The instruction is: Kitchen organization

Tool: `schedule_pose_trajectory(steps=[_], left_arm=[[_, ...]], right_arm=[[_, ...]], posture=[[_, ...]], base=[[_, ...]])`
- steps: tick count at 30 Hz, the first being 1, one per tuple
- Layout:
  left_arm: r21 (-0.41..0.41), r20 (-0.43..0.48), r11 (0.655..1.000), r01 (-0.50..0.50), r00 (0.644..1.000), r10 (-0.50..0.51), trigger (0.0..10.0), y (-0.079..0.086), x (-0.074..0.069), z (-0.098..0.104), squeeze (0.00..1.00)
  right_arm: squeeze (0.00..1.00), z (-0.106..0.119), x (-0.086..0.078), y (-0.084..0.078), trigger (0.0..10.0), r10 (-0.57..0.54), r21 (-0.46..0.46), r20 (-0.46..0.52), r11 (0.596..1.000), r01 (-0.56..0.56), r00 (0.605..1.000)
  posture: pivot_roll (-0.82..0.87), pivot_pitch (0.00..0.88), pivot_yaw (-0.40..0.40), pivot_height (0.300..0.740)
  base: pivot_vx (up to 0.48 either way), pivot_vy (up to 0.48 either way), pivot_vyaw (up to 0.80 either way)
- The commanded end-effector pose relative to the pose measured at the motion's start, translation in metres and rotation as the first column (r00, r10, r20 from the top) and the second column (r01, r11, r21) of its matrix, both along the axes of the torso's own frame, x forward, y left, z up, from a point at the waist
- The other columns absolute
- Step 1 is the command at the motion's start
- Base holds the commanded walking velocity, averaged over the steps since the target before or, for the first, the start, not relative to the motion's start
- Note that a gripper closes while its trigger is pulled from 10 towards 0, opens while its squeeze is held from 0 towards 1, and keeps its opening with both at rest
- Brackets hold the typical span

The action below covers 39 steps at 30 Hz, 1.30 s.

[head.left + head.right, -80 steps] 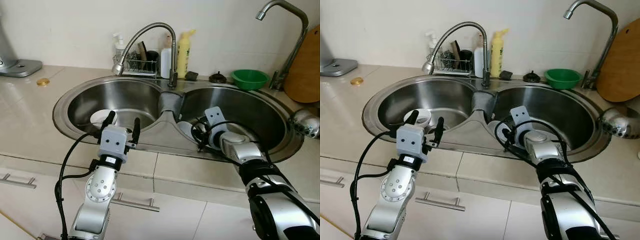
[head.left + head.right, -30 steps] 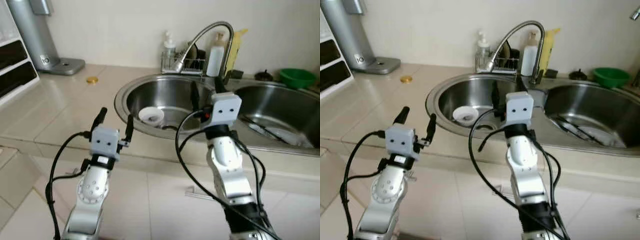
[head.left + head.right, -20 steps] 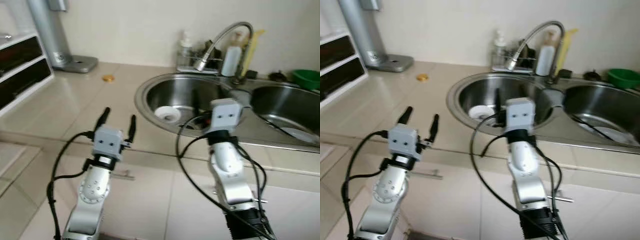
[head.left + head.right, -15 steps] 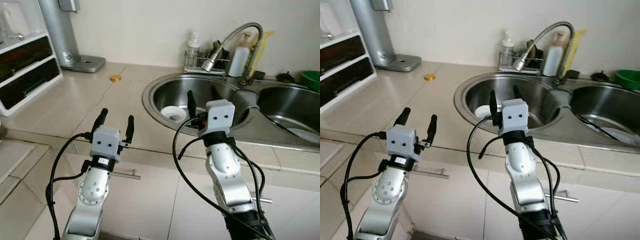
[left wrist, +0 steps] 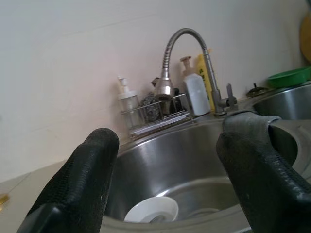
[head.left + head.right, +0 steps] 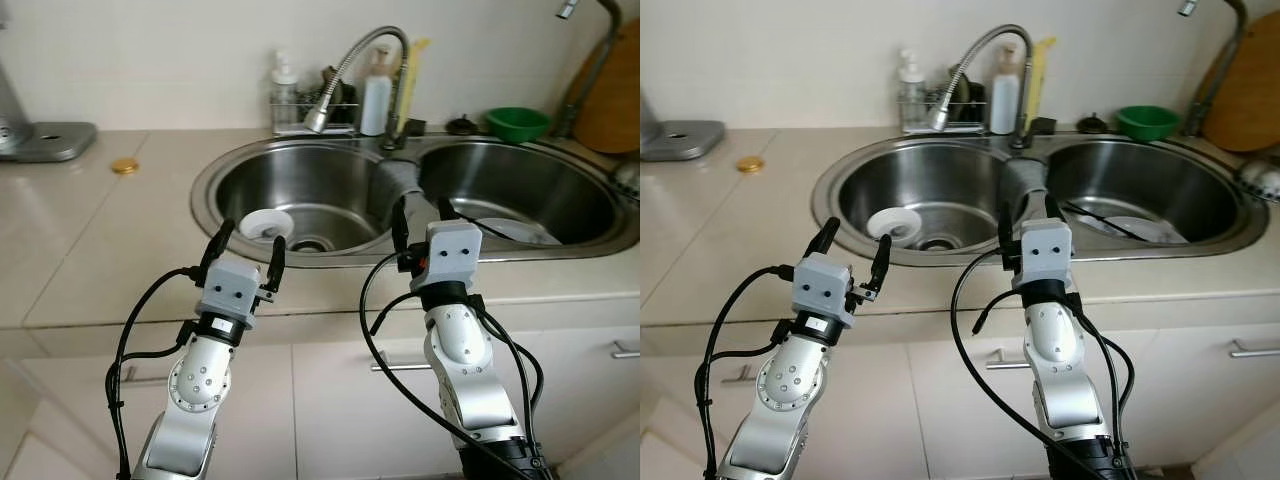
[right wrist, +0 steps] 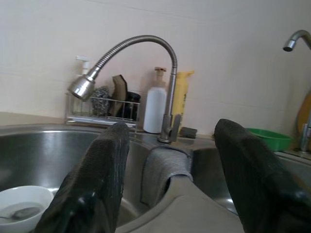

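A double steel sink (image 6: 215, 170) is set into the beige counter. A white bowl (image 6: 265, 224) lies in the left basin, with a spoon in it in the right wrist view (image 7: 22, 212). A white plate with dark utensils (image 6: 512, 229) lies in the right basin. My left gripper (image 6: 250, 240) hovers open and empty at the counter's front edge, just short of the bowl. Over the front rim near the sink's divider my right gripper (image 6: 420, 208) is held open, also empty. A grey cloth (image 6: 398, 181) drapes over the divider.
A gooseneck faucet (image 6: 345, 70) arches over the left basin. Behind it stand a wire rack with scrubbers (image 6: 300, 108) and bottles (image 6: 377, 95). A green bowl (image 6: 517, 122) and wooden board (image 6: 612, 90) are at the back right, a gold lid (image 6: 124, 166) at the left.
The camera swung left along the counter, then back to face the sink. My right gripper, down in the right basin 2.7 s ago, now sits raised at the front rim. Both stay open.
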State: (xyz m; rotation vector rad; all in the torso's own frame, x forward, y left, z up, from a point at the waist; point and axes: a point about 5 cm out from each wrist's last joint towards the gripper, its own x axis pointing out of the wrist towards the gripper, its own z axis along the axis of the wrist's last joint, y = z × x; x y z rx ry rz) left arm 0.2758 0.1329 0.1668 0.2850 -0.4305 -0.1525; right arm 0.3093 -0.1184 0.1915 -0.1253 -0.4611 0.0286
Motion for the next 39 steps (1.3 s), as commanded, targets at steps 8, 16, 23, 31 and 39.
schedule_pose_trajectory(steps=[8,16,23,31,39], left_arm=[[0.022,0.000,1.000,0.016,1.000,-0.016,10.0,-0.0018,0.0011,0.0003,0.00],[0.011,0.005,1.000,0.015,1.000,-0.015,10.0,-0.0019,0.0009,0.0004,0.00],[0.001,0.002,1.000,0.011,1.000,-0.011,10.0,-0.0020,0.0009,-0.0001,0.00],[-0.002,0.004,1.000,0.013,1.000,-0.013,10.0,-0.0028,0.0011,-0.0010,0.00],[0.001,-0.002,1.000,0.017,1.000,-0.017,10.0,-0.0031,0.0011,-0.0028,0.00]], right_arm=[[0.00,0.0047,-0.0016,0.0000,10.0,-0.009,-0.003,0.029,1.000,0.009,1.000],[0.00,0.0054,-0.0011,-0.0008,10.0,-0.012,-0.004,0.034,1.000,0.012,0.999],[0.00,0.0060,-0.0008,-0.0022,10.0,-0.014,-0.005,0.039,1.000,0.014,0.999],[0.00,0.0056,-0.0008,-0.0031,10.0,-0.015,-0.004,0.040,1.000,0.015,0.999],[0.00,0.0048,-0.0012,-0.0038,10.0,-0.018,-0.007,0.039,1.000,0.018,0.999]], posture=[[-0.02,0.000,0.021,0.740],[-0.02,0.000,0.017,0.740],[-0.02,0.000,0.014,0.740],[-0.02,0.000,0.014,0.740],[-0.02,0.000,0.012,0.740]], base=[[0.000,-0.261,-0.80],[0.000,-0.182,-0.80],[0.000,0.000,-0.80],[0.000,0.000,-0.60],[0.000,0.000,-0.20]])
